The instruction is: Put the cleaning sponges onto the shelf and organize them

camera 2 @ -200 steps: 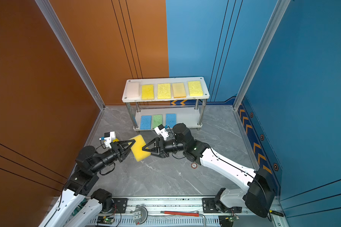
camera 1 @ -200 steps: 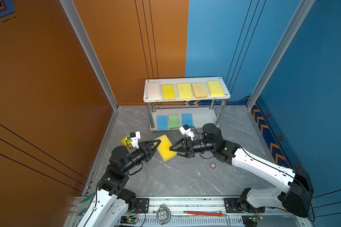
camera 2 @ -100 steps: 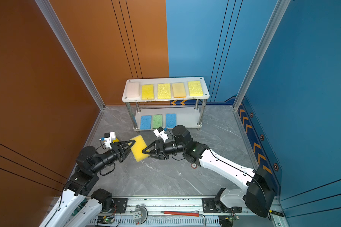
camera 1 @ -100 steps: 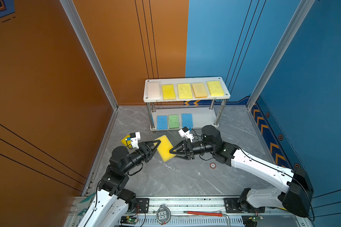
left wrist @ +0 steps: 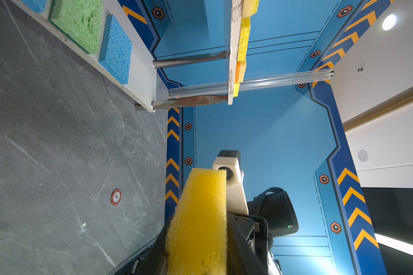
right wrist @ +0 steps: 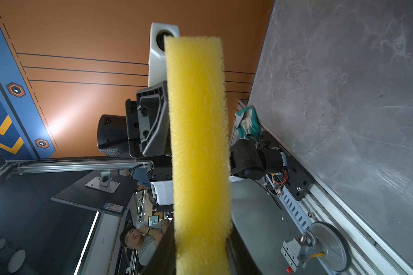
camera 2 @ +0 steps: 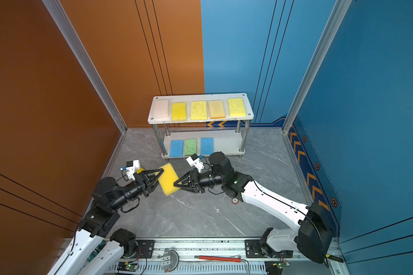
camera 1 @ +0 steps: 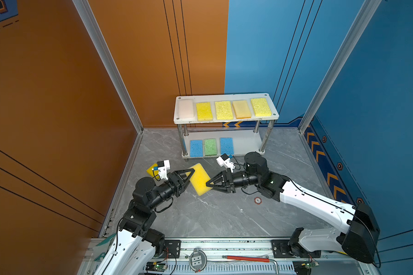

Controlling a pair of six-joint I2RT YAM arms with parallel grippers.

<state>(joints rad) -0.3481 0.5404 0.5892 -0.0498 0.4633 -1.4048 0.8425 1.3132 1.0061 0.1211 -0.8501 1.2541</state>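
Table [camera 1: 212,214], left side: a loose sponge [camera 1: 150,170], yellow, lies flat on the surface, partly hidden behind the left wrist camera.

Left gripper [camera 1: 192,171]: its jaws straddle the left short edge of the held sponge [camera 1: 200,181], one finger above and one below. In the right wrist view one finger [right wrist: 153,123] lies against the sponge's face. It cannot be told whether the jaws press the foam.

Held sponge: yellow, raised off the table in front of the shelf [camera 1: 224,121], broad face up, turned diagonally to the shelf front. It hangs between the two grippers in both top views.

Right gripper [camera 1: 206,184]: clamped on the sponge's near right corner. Its fingers flank the foam on both sides in the right wrist view.

Shelf, top board, left to right:
- pale pink sponge [camera 1: 186,109]
- yellow sponge [camera 1: 204,111]
- second yellow sponge [camera 1: 223,110]
- orange-yellow sponge [camera 1: 241,109]
- third yellow sponge [camera 1: 260,107]

All five lie flat, side by side, long sides front to back, with narrow gaps.

Shelf, bottom board [camera 1: 246,145], left to right:
- blue sponge [camera 1: 196,148]
- green sponge [camera 1: 210,147]
- second blue sponge [camera 1: 226,146]

These three lie flat on the left part of the board.
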